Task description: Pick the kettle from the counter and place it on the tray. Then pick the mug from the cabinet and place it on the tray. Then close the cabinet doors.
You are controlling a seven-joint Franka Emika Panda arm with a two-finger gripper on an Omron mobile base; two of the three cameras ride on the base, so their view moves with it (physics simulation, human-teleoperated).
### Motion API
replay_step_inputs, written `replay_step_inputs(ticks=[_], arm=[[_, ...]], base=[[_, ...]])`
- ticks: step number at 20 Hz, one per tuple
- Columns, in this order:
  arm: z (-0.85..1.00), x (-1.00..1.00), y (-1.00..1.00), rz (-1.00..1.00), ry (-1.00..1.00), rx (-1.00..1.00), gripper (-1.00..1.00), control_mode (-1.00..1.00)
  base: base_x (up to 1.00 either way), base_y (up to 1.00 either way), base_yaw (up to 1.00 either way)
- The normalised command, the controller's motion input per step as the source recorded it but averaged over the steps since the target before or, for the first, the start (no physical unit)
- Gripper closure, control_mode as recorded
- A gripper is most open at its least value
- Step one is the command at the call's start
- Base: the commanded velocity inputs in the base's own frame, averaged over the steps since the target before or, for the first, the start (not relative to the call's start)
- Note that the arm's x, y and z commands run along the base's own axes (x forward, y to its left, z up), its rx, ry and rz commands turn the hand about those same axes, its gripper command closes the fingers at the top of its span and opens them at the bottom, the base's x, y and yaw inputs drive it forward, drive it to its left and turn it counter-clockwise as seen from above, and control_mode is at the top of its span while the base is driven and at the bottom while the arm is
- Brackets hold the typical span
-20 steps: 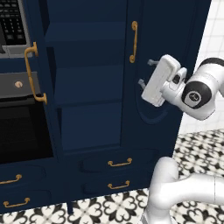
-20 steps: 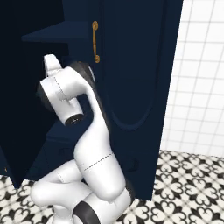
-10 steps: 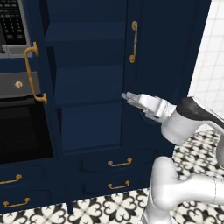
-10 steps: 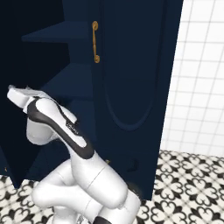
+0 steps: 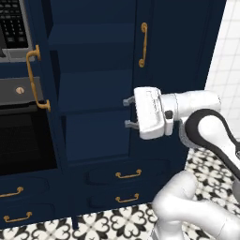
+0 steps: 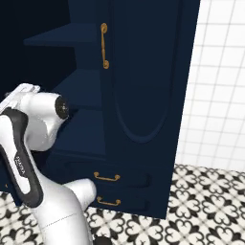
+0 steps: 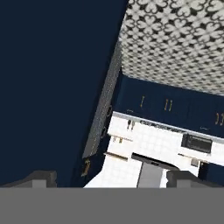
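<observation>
A: Two doors on the cabinet, and only the left one stands open. From the left base view, the left door is swung out toward us with its brass handle facing the oven, and the right door is shut on the other side.

B: Where's the gripper?

A: Level with the lower shelves, fingers pointing sideways into the opening, jaws spread wide with nothing between them.

B: So which door is nearer?

A: I'd judge the right one; its edge sits just beside the hand, with the door's long axis running upright. The left door lies well across the opening from it.

B: Anything on the shelves?

A: None that I can make out; the shelves look bare and dark. No mug there, and I can't tell where the tray, kettle or mug are.

B: Then the closing step is what's left?

A: That's my reading.
</observation>
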Motion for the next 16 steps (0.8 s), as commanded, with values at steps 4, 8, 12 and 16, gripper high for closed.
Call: replay_step_inputs(ticks=[4,8,12,16], arm=[[0.00,-0.72,0.40,-0.09,-1.00,-0.63,-1.00,-1.00],[0.00,-0.63,0.60,-0.10,-0.97,-0.66,-1.00,-1.00],[0.00,-0.41,0.85,-0.13,-0.60,-0.62,-1.00,-1.00],[-0.09,-0.03,0.79,-0.19,-0.34,-0.52,-1.00,-1.00]], base=[[0.00,0.00,0.00],[0.00,0.00,0.00],[0.00,0.00,0.00],[0.00,0.00,0.00]])
